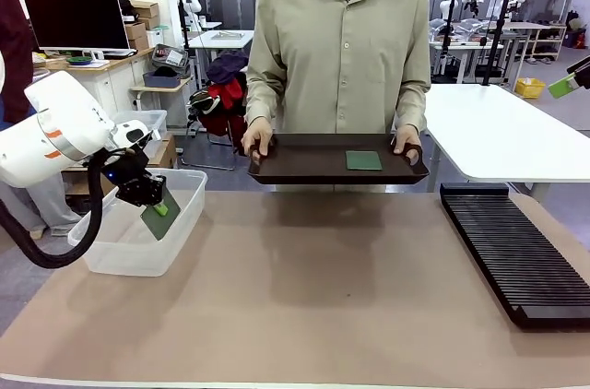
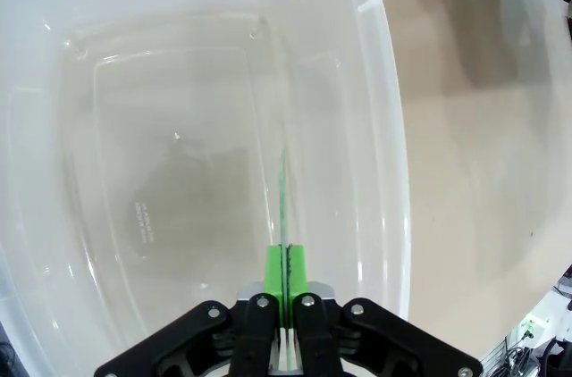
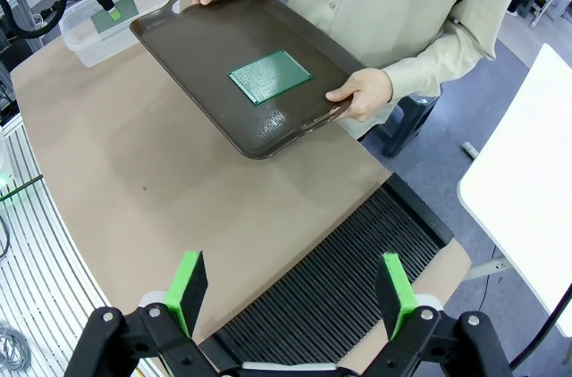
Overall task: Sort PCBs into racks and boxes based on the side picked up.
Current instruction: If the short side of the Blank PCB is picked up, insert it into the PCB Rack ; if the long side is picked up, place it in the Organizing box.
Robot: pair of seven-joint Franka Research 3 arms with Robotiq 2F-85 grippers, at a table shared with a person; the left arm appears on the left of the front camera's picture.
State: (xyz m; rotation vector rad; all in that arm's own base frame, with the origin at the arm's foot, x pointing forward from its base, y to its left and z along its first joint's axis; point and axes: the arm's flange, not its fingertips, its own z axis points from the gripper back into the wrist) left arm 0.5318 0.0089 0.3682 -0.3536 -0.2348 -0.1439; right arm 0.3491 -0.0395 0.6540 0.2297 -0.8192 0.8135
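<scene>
**Front view.** At 9 o'clock the left gripper (image 1: 159,207) has its pads clamped on the upper edge of the held PCB (image 1: 163,221). The board hangs tilted over the open tub (image 1: 111,255). Whether its lower corner is below the rim cannot be told. The tub stands on the table (image 1: 323,297) near the 9 o'clock edge. At 12 o'clock a person (image 1: 341,39) holds a tray (image 1: 300,163) by both ends, above the table's far edge. The second PCB (image 1: 363,160) lies flat on the tray, on the 3 o'clock side of its middle. The rack (image 1: 516,255) lies on the table at 4 o'clock, well apart from the tub.

**Left wrist view.** The left gripper (image 2: 284,274) rises from 6 o'clock with its jaws together on the held PCB (image 2: 282,189). The board shows edge-on as a thin green line pointing toward 12 o'clock. Beneath it is the tub (image 2: 384,82), and bare table (image 2: 474,171) lies at 3 o'clock.

**Right wrist view.** The right gripper (image 3: 293,292) is at 6 o'clock, its fingers (image 3: 188,288) wide apart with nothing between them, above the rack (image 3: 357,297). The tray (image 3: 214,37) is at 12 o'clock with the second PCB (image 3: 270,76) near its middle. The tub (image 3: 80,37), the left gripper (image 3: 107,9) and the held PCB (image 3: 121,11) are at 10 o'clock.
</scene>
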